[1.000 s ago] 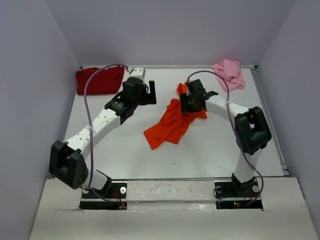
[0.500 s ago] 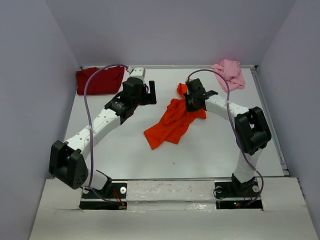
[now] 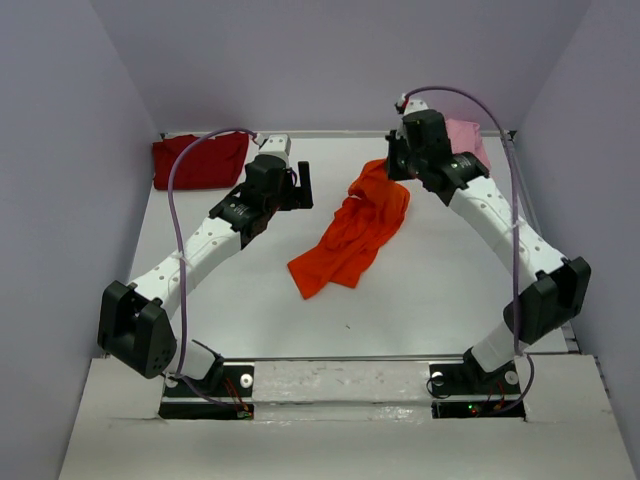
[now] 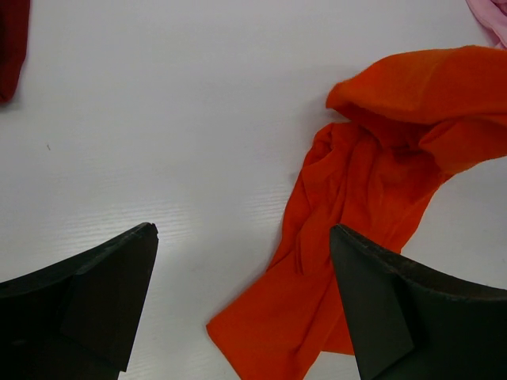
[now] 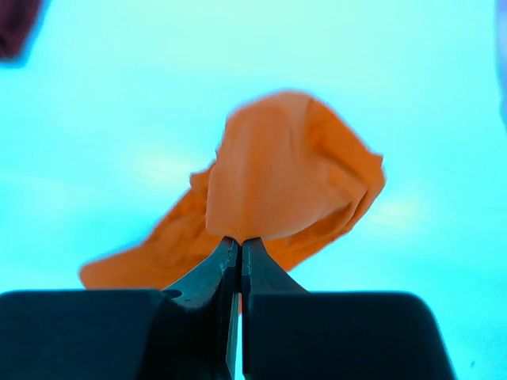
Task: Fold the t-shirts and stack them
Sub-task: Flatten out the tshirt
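Observation:
The bright orange t-shirt [image 3: 350,235] lies crumpled mid-table, its far end raised off the surface. My right gripper [image 3: 392,168] is shut on that raised end; in the right wrist view the cloth [image 5: 285,182] bulges just beyond the closed tips [image 5: 240,241]. My left gripper [image 3: 303,185] hovers open to the left of the shirt, and its wrist view shows the orange cloth [image 4: 372,182] below and right of the empty jaws [image 4: 243,229]. The dark red t-shirt [image 3: 198,160] lies at the back left. The pale pink t-shirt [image 3: 470,140] sits at the back right, partly hidden by the right arm.
The white table [image 3: 420,290] is walled on the back, left and right. The dark red shirt's edge [image 4: 9,39] and a bit of the pink one [image 4: 495,12] show in the corners of the left wrist view. Both arm bases stand at the near edge.
My right gripper shut on the orange shirt's far end, then rose and moved toward the back, drawing the cloth up and stretching it. The left arm stayed still.

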Tool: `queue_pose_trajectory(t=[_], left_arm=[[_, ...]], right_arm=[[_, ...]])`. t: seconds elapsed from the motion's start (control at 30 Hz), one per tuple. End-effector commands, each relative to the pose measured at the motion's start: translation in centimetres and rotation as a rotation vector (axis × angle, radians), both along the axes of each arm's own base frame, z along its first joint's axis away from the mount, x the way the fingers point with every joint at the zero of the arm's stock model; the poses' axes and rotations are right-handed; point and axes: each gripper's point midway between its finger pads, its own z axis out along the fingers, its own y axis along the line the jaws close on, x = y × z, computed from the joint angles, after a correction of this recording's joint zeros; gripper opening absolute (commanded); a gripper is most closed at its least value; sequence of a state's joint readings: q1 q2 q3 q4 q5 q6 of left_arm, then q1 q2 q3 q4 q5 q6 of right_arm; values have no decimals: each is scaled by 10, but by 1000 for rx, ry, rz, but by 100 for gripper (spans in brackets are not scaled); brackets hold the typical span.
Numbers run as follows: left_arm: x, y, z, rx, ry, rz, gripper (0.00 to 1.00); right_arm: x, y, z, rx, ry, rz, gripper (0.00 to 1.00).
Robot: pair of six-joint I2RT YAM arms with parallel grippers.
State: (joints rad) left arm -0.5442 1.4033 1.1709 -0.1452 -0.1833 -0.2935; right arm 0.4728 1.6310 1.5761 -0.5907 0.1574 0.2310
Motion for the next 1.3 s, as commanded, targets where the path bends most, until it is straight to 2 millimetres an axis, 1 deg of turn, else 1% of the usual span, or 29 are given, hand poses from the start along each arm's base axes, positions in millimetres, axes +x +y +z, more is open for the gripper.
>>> queue_pose_trajectory(t=[0.0,0.03,0.07,0.1,0.17,0.3,0.43,0.5,0.6,0.63,0.67,0.7,0.73,0.77,0.8,0.83,0.87,0.93,0.97,1.03,1.07,1.13,1.17,1.2,1.23,1.27], left_arm=[[0,-4,11,-19,-41,-12,99],[0,-4,11,-18,-41,-10,99],[0,-3,11,-16,-42,-10,99],[0,-3,11,-16,-42,-6,99],[1,-1,10,-10,-44,1,99],[1,-2,8,-7,-37,3,99],[1,-5,6,-19,-28,-12,99],[-1,-10,5,-22,-20,-31,99],[-11,-20,1,-28,10,-14,99],[-21,-34,2,-44,15,-34,99],[-32,-47,-4,-91,71,-87,99],[-40,-57,-13,-182,117,-82,97],[-53,-69,-20,-201,143,-123,96],[-64,-70,-31,-188,159,-113,96],[-72,-72,-37,-165,162,-114,96],[-82,-70,-46,-132,183,-110,96],[-97,-70,-58,-95,188,-108,96],[-114,-64,-73,-75,212,-75,96],[-127,-58,-87,-30,214,-52,96],[-139,-51,-102,0,233,-11,96],[-146,-38,-116,75,237,33,96],[-149,-22,-127,147,246,95,96],[-149,-19,-133,187,250,107,96],[-149,-17,-135,222,250,113,96],[-151,-10,-139,278,266,127,96],[-147,-11,-142,324,259,127,96]], right_arm=[[-14,-12,102,39,-193,-6,0],[-16,-18,125,45,-236,-25,0],[-18,-21,134,44,-253,-31,0],[-20,-24,150,52,-283,-41,0],[-22,-32,165,41,-317,-65,0],[-29,-44,184,24,-348,-96,0],[-36,-55,189,10,-365,-126,0],[-36,-55,181,-2,-349,-126,0],[-33,-56,170,-17,-332,-134,0],[-31,-55,160,-27,-314,-135,0],[-29,-53,158,-25,-312,-131,0],[-27,-52,149,-32,-299,-132,0],[-25,-52,149,-31,-303,-138,0],[-22,-50,143,-31,-290,-140,0],[-21,-48,139,-31,-284,-136,0],[-19,-45,134,-29,-274,-129,0],[-18,-44,130,-25,-264,-125,0],[-16,-41,126,-19,-261,-117,0],[-17,-40,120,-18,-252,-118,0],[-17,-38,116,-11,-248,-110,0],[-17,-36,112,-7,-242,-101,0],[-18,-36,110,-4,-241,-99,0],[-19,-35,109,0,-238,-97,0],[-20,-36,103,-8,-229,-93,0],[-21,-35,105,2,-236,-92,0],[-23,-35,101,1,-231,-89,0]])
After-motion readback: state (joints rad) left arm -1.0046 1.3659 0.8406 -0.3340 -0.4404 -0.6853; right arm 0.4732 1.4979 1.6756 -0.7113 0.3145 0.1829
